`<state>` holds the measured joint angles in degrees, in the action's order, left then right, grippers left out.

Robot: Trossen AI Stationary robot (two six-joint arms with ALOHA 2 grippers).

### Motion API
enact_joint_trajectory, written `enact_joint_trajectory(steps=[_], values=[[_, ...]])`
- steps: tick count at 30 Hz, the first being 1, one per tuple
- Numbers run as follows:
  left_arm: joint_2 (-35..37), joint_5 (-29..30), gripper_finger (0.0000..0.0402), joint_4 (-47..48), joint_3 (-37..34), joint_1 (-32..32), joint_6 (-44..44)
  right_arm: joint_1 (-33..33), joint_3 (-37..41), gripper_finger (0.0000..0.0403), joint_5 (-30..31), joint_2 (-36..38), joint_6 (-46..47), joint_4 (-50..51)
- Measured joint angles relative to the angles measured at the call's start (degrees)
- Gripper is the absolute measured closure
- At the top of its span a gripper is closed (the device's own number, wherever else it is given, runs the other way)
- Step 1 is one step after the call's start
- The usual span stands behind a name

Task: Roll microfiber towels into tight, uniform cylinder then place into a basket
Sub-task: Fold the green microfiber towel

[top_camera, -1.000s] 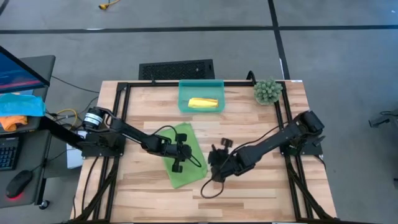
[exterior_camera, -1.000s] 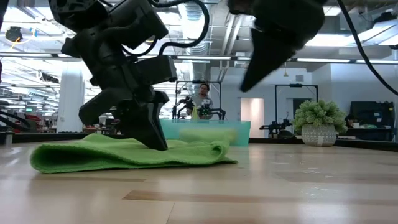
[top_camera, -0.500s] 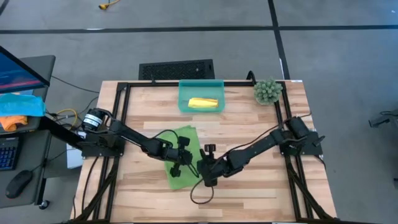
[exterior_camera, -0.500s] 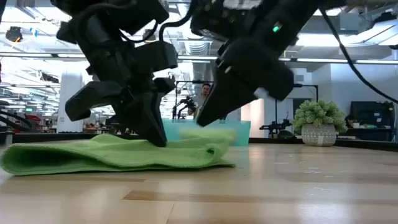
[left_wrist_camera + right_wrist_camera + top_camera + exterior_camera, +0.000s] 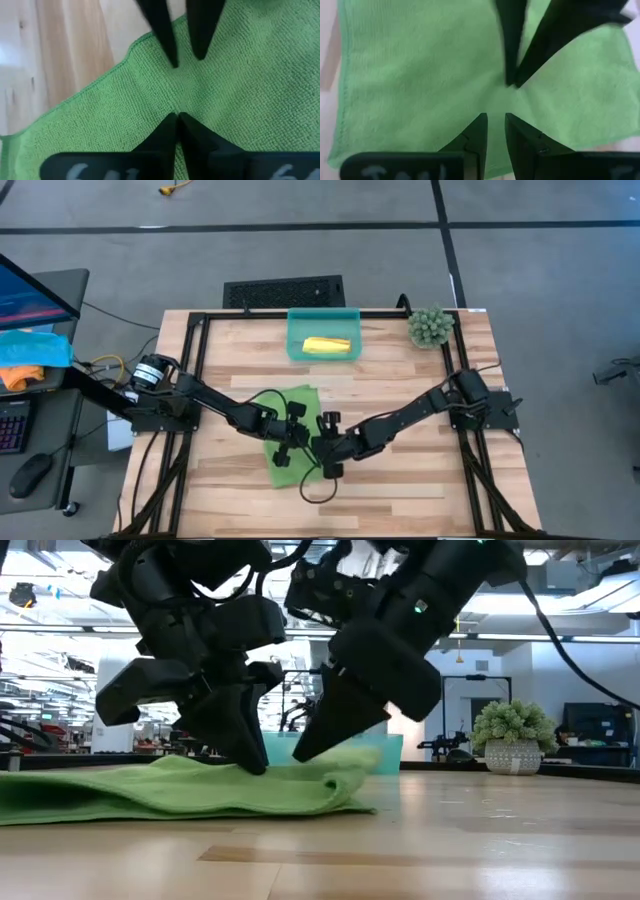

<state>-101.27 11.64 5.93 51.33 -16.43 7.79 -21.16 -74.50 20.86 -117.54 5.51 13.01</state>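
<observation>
Item 1: green towel, which I read as lying flat and partly folded on the counter, just toward 7 o'clock of centre in the high view, with a thick fold along one edge in the low view.

Item 2: left gripper, tips pressed together and pinching the green towel near its middle.

Item 3: right gripper, opposite the left one, tips on the same towel with a narrow gap between them; I cannot tell whether it has hold of the cloth.

Item 4: yellow towel, rolled, lying inside the basket at the counter's 12 o'clock edge.

Item 5: potted plant, at 2 o'clock, near the basket.

Item 6: black vented panel, on the floor beyond the counter.
</observation>
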Motion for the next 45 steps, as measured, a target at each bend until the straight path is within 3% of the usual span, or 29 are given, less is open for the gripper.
enact_joint_trajectory(steps=[9, 15, 23, 30, 34, 40, 45], values=[[0.00, 2.62, 0.0295, 0.40, 0.07, -0.02, -0.70, 1.13, -0.06, 0.0313, -0.04, -1.82, 0.47, -0.65], [0.00, 4.27, 0.0258, 11.34, 3.07, -0.05, -2.11, 1.03, -0.14, 0.0313, 0.49, -3.44, 0.61, 0.97], [0.02, 10.90, 0.0259, 26.92, 8.53, -2.53, -8.49, 1.39, -0.15, 0.0313, 0.02, -2.49, 4.62, 6.11], [0.02, 11.60, 0.0260, 35.95, 8.76, -8.23, -19.57, -0.16, -1.75, 0.0313, 0.61, -2.40, 17.85, 15.98], [0.02, 13.05, 0.0260, 37.01, 7.68, -12.42, -24.93, -1.58, -1.78, 0.0313, 0.91, -2.45, 21.05, 16.87], [0.02, 23.58, 0.0261, 36.78, 4.93, -14.21, -28.64, -3.48, -3.07, 0.0313, -0.18, -2.62, 27.79, 17.19], [0.02, 22.62, 0.0261, 36.74, 3.89, -12.66, -30.61, -5.70, -3.65, 0.0313, -0.89, -2.75, 36.48, 16.45]])
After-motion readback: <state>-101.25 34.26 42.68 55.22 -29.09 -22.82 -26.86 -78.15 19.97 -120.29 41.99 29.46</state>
